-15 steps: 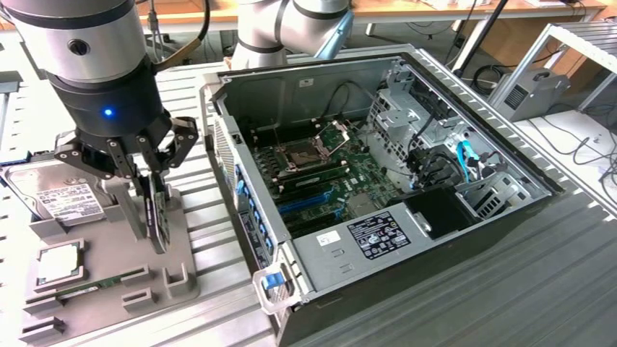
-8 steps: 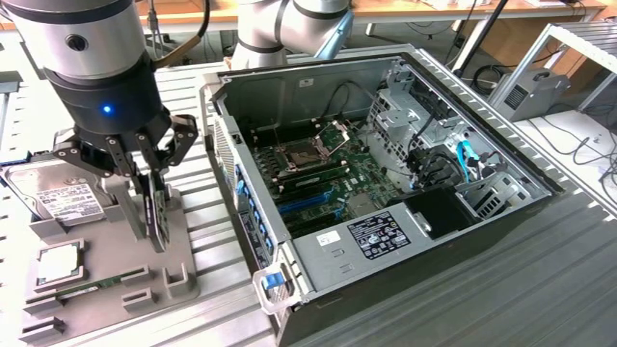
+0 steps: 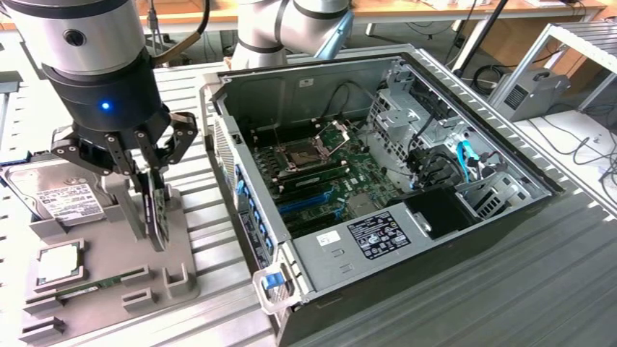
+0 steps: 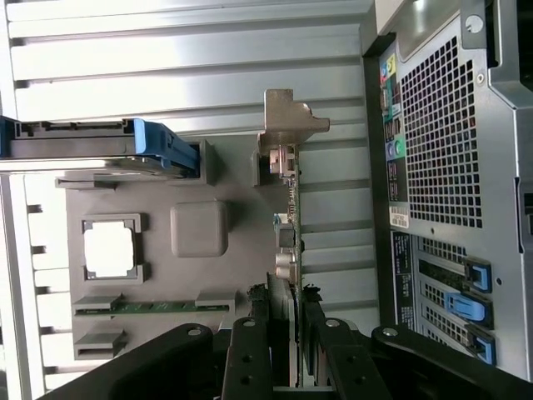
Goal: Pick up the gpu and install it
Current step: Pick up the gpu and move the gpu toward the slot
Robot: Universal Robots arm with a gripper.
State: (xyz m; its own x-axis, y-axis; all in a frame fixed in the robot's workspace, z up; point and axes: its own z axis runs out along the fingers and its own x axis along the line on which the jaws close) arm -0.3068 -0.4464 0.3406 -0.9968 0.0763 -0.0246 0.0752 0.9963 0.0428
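Tool (image 3: 152,177) seemingly clamps the upright gpu (image 3: 159,220) in a holder (image 3: 126,242), beside a hard drive (image 3: 43,189) whose white label (image 3: 69,204) is illegible.

On the counter (image 3: 222,303), a holder block (image 3: 106,238) sits at the exterior view's left and an open computer case (image 3: 333,249) lies just beside it at the right. The gpu (image 3: 157,217) stands on edge in a slot on the block's side nearest the case, with the claw (image 3: 149,177) directly above it at its top edge. A hard drive (image 3: 63,195) stands at the block's far left, a processor chip (image 3: 60,264) lies in a recess nearer the camera, and a memory stick (image 3: 82,291) lies in a slot in front of the chip.
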